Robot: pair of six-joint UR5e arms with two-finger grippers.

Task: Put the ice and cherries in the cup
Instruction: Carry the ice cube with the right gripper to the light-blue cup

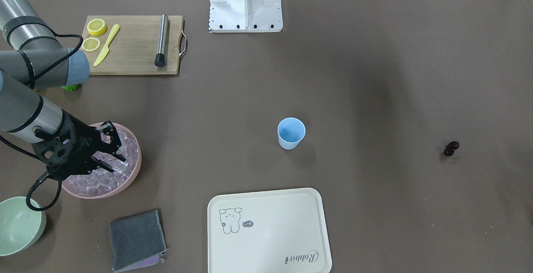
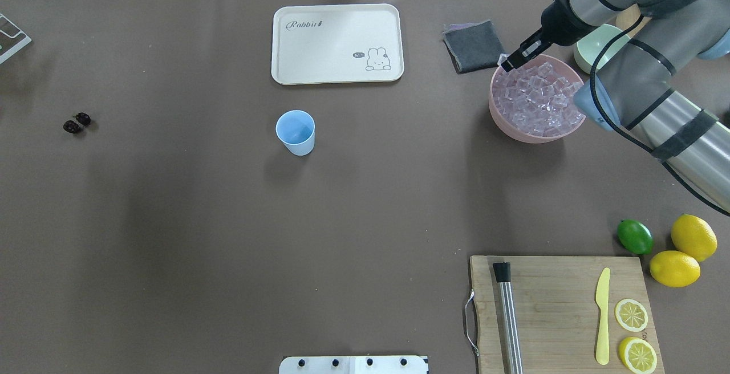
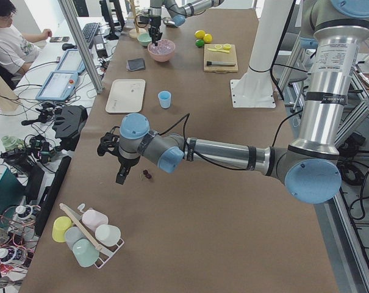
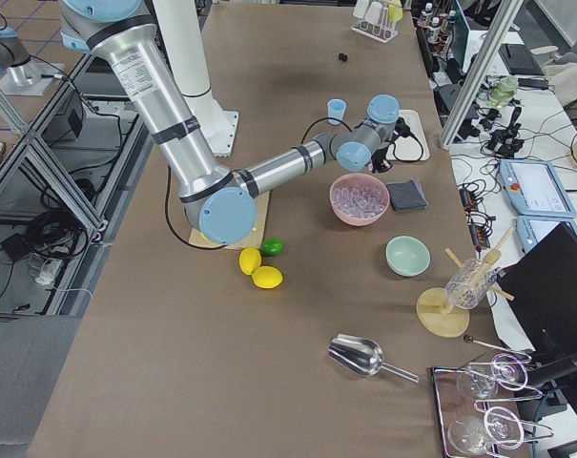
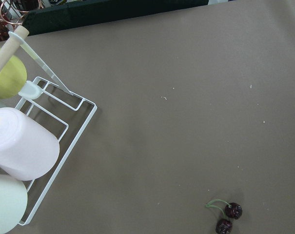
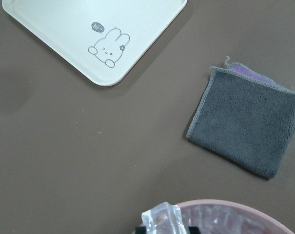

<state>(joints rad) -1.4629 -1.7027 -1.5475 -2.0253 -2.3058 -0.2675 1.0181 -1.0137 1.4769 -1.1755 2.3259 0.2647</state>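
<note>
Right now we see the right gripper [image 2: 507,64] hanging over the pink bowl [image 2: 516,131], at the edge nearest a grey cloth [image 2: 473,46]. Its two fingers pinch a single clear ice cube [image 6: 162,219], held just above the heap. The rest of the ice [image 2: 536,97] fills that bowl.

The light-blue cup [image 2: 295,132] stands upright near the middle of the table, well apart from the bowl, with a cream tray [image 2: 336,43] beyond it.

The cherries [image 2: 76,122], two dark fruits joined by a thin green stem, lie on the table far out on the robot's left. The left gripper [image 3: 121,173] hangs just beside them. Only the side view shows it, with its fingers spread wide.
</note>
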